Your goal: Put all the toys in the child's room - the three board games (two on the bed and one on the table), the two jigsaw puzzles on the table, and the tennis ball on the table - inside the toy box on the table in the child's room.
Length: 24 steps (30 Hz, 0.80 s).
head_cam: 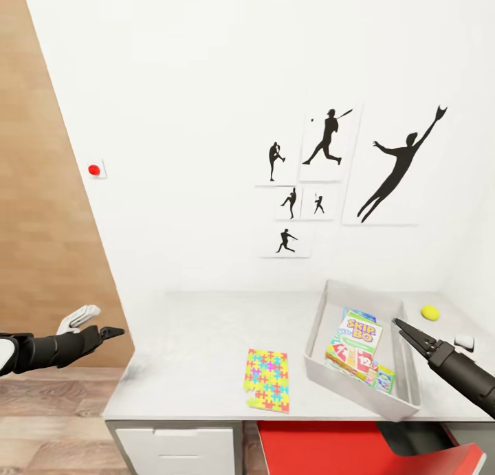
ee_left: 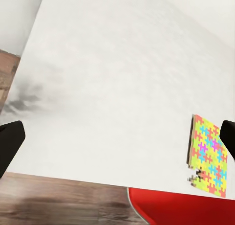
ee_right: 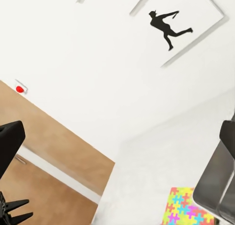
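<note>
Left gripper (head_cam: 110,333): off the table's (head_cam: 192,337) left end, fingers spread, empty.
Right gripper (head_cam: 401,326): over the toy box (head_cam: 317,324), fingers spread.
Jigsaw puzzle (head_cam: 267,379): near front edge.
Toy box: holds board games (head_cam: 354,344) (Skip-Bo topmost).
Tennis ball (head_cam: 430,312): far right.

L arm reaches in low from the side, forearm level, left gripper (head_cam: 110,333) fingers apart. R arm angles up, right gripper (head_cam: 402,327) fingers spread apart, empty.
</note>
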### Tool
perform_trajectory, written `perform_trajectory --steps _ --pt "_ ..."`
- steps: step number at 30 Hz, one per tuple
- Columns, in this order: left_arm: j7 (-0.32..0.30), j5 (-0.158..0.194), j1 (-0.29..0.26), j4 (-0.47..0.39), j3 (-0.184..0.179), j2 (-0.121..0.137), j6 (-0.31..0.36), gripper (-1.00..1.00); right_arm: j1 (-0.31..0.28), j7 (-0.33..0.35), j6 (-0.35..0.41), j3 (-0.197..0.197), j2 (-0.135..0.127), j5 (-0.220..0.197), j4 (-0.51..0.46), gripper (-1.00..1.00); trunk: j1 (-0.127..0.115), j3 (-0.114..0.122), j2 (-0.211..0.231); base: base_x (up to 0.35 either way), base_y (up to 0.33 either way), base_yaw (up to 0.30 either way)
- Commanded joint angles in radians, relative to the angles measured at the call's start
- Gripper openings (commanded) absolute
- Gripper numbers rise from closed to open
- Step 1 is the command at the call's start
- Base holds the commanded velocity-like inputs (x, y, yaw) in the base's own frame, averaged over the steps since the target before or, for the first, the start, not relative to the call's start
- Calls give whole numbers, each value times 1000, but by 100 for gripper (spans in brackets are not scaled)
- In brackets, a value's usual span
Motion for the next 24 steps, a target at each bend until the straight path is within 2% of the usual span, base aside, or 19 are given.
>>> perform_trajectory --steps 1,5,8,10,12,13,14,16,17,18,19,21,23,24 --pt "9 10 -1 0 1 0 3 100 -1 2 6 0 1 -1 0 100 1 -2 -2 0 245 0" --pt "9 10 -1 0 0 -1 3 100 -3 -13 14 22 3 -1 0 100 1 -2 -2 0 136 0" --pt "9 10 -1 0 -2 -1 3 100 -39 -77 49 82 -6 -1 0 100 1 -2 -2 0 35 0" --pt "9 10 -1 0 -2 -1 2 100 -142 -182 138 147 -2 -1 0 100 1 -2 -2 0 13 0" --pt "9 10 -1 0 -2 -1 1 100 -255 -330 185 232 3 -7 0 100 1 -2 -2 0 5 0" --pt "9 10 -1 0 -3 -1 1 100 -310 -406 195 286 6 -11 2 100 1 -2 -2 0 3 0" --pt "9 10 -1 0 -3 -1 1 100 -337 -443 199 314 7 -12 5 100 1 -2 -2 0 2 0" --pt "9 10 -1 0 -3 -1 1 100 -437 -587 205 426 17 -18 24 100 1 -2 -2 0 1 0" --pt "9 10 -1 0 -3 -1 1 100 -458 -621 206 451 22 -19 31 100 1 -2 -2 0 0 0" --pt "9 10 -1 0 -3 -1 1 100 -498 -682 208 493 37 -22 50 100 1 -2 -2 0 0 0" --pt "9 10 -1 0 -3 -1 1 100 -534 -736 208 522 56 -24 80 100 1 -2 -2 0 0 0" --pt "10 10 -1 0 -3 -1 0 100 -582 -802 208 549 85 -26 145 100 1 -2 -2 0 41 0" --pt "9 10 -1 1 0 -1 0 100 -632 -859 208 567 116 -27 249 100 1 -2 -2 0 167 0" --pt "9 10 -1 1 0 -1 0 100 -640 -869 208 570 122 -27 273 100 1 -2 -2 0 211 0"
